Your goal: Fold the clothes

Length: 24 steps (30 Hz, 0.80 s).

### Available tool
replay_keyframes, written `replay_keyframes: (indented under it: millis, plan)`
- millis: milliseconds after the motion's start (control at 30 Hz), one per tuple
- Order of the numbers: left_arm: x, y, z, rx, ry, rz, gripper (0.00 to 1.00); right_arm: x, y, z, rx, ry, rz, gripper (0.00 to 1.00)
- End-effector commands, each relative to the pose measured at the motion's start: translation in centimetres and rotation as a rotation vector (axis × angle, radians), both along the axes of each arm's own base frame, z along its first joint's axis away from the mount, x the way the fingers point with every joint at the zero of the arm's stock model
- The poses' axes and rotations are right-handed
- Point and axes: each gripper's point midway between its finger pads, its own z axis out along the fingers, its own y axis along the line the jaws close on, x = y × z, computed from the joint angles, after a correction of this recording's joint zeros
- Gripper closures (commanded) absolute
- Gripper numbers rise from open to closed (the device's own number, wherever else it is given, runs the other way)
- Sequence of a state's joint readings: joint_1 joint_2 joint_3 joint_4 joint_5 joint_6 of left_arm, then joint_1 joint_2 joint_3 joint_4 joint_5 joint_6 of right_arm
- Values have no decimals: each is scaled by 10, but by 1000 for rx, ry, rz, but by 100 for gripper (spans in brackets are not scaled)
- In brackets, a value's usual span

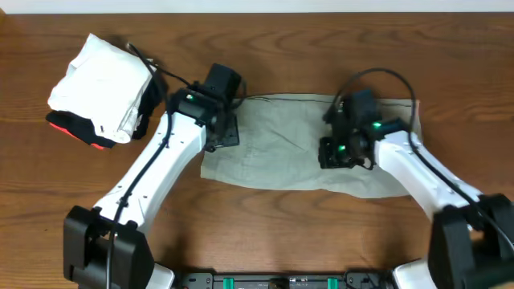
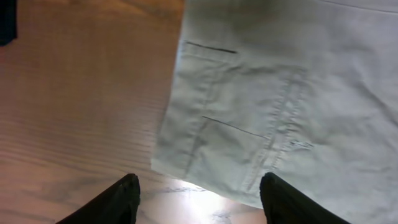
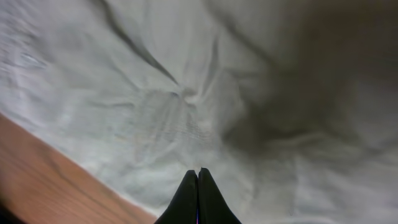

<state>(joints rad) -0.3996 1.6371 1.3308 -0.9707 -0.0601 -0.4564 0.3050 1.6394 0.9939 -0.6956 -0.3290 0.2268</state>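
Observation:
The clothes, a pair of light khaki trousers point(image 1: 297, 144), lie folded into a flat band across the middle of the table. My left gripper point(image 1: 221, 132) hovers over their left end. In the left wrist view the left gripper point(image 2: 199, 186) is open, with the trousers' point(image 2: 280, 106) pocket seams and corner just beyond the fingertips point(image 2: 127, 193) and bare wood and the trousers' edge between them. My right gripper point(image 1: 341, 152) sits over the right half. In the right wrist view the right gripper point(image 3: 198, 173) is shut, its tips pressed together over wrinkled cloth point(image 3: 186, 106), with no fabric visibly pinched.
A white folded garment point(image 1: 100, 88) rests on black and red folded garments point(image 1: 80, 128) at the back left, close to the left arm. A dark object point(image 2: 7, 22) shows at the left wrist view's top-left corner. Bare wood point(image 1: 265, 225) lies in front of the trousers.

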Motion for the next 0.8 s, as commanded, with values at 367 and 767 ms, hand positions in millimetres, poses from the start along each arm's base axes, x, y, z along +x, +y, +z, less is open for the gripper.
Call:
replay_keyframes:
  millis: [367, 767]
  plan:
    - [-11, 17, -33, 3, 67, 31, 31, -28, 19, -74, -90, 203, 98, 99]
    - [-11, 18, -35, 3, 65, 28, 30, -5, 36, 25, -10, 85, 67, 99]
